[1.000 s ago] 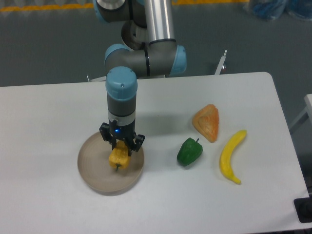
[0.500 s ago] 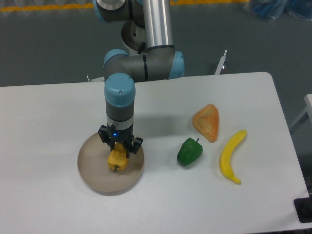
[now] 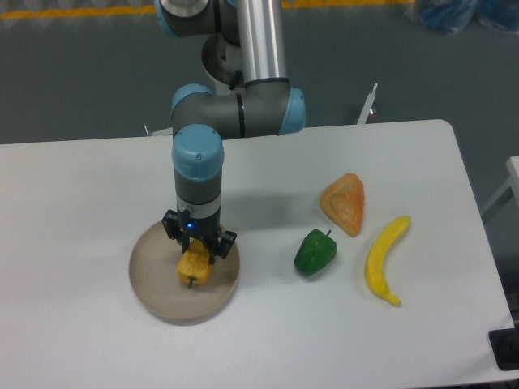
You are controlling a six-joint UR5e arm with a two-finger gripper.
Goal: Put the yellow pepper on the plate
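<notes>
The yellow pepper (image 3: 194, 268) is small, blocky and yellow-orange, and sits inside the round grey-beige plate (image 3: 154, 284) at the left of the white table. My gripper (image 3: 197, 250) points straight down over the plate. Its fingers are opening around the top of the pepper. The pepper's lower end is at the plate's inner surface; I cannot tell whether it rests on it.
A green pepper (image 3: 315, 252) lies right of the plate. An orange wedge-shaped fruit (image 3: 345, 203) lies behind it. A long curved yellow banana (image 3: 384, 260) lies at the right. The table top runs on below the plate.
The gripper and pepper have shifted slightly left and toward the plate's middle. The other fruit has not moved.
</notes>
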